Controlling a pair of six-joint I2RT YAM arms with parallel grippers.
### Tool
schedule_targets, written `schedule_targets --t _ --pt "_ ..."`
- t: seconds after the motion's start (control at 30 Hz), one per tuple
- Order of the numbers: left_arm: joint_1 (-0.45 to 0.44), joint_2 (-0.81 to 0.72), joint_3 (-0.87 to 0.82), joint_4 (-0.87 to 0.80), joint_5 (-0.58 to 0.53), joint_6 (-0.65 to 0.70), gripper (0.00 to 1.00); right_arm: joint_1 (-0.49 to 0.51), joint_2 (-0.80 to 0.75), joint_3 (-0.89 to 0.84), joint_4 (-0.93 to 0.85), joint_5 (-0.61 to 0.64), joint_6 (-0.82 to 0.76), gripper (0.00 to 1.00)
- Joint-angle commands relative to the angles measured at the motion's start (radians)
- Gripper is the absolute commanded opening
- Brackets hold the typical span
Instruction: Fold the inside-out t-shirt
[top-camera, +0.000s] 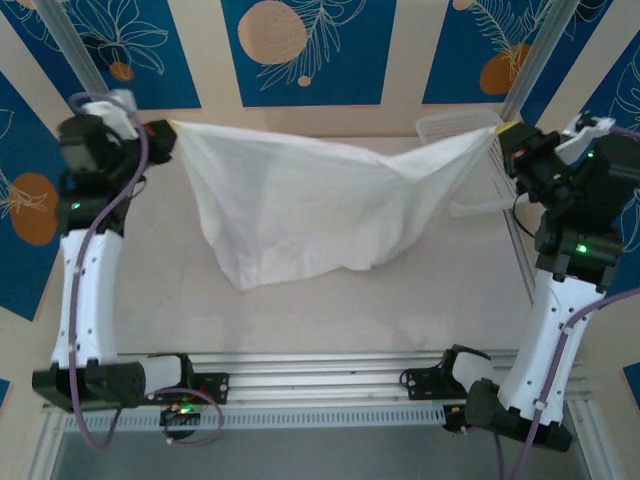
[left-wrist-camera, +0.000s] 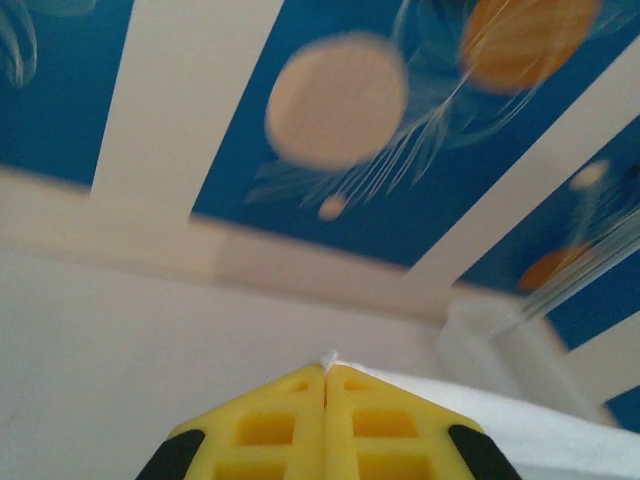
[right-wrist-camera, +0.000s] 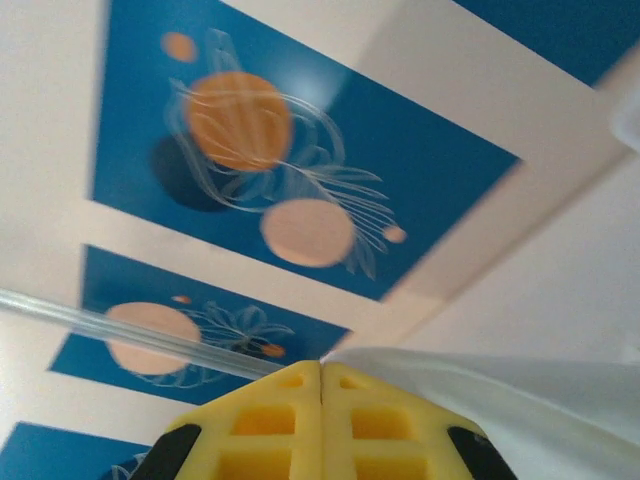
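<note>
1. Table (top-camera: 330, 310): no fold laid on it yet
2. T-shirt (top-camera: 300, 200): up in the air over far half of table, strung btw both arms, top edge sagging mid, bottom hanging to approx table level; touching or not, can't tell
3. Basket (top-camera: 470, 170): far right, behind T-shirt's right corner
4. Left claw (top-camera: 165, 133): pinched tight on T-shirt's left corner
5. Right claw (top-camera: 503, 135): pinched tight on right corner
6. Progress: early; spread w/ 2 grips, laying flat + all folds left

We find bare table (top-camera: 400, 310) across the lower middle; the hanging t-shirt (top-camera: 300, 200) blocks the upper centre, the mesh basket (top-camera: 478, 180) the upper right.
</note>
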Motion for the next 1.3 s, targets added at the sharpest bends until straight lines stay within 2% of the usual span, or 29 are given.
schedule_targets --t 0.0,0.17,0.3,0.4,0.57,0.77,1.0,1.13,1.27 --pt "0.028 -0.022 -0.008 0.043 0.135 -0.101 0.00 -0.018 0.016 0.031 0.040 -0.090 0.081 0.00" --pt "0.034 -0.074 -0.140 0.068 0.146 -0.113 0.00 -0.019 -0.033 -0.097 0.057 -0.087 0.081 0.00" --pt "0.033 -0.155 -0.347 0.103 0.157 -0.160 0.00 -0.015 -0.101 -0.290 0.047 -0.074 0.081 0.00" --pt "0.033 -0.224 -0.510 0.077 0.122 -0.140 0.00 -0.010 -0.159 -0.455 0.021 -0.032 0.076 0.00" --pt "0.025 -0.234 -0.709 0.025 0.146 -0.126 0.00 0.010 -0.182 -0.656 0.045 -0.020 0.091 0.00" --pt "0.012 -0.087 -0.831 0.070 0.053 -0.101 0.00 0.051 -0.123 -0.709 -0.033 0.134 0.014 0.00" --pt "-0.044 0.222 -0.829 0.178 -0.064 -0.086 0.01 0.111 -0.028 -0.751 0.000 0.136 -0.035 0.00" --pt "-0.047 0.349 -0.799 0.274 -0.054 -0.107 0.10 0.151 0.016 -0.748 0.010 0.143 -0.046 0.00" --pt "-0.047 0.367 -0.772 0.300 -0.037 -0.107 0.22 0.169 0.031 -0.724 0.006 0.148 -0.065 0.00"
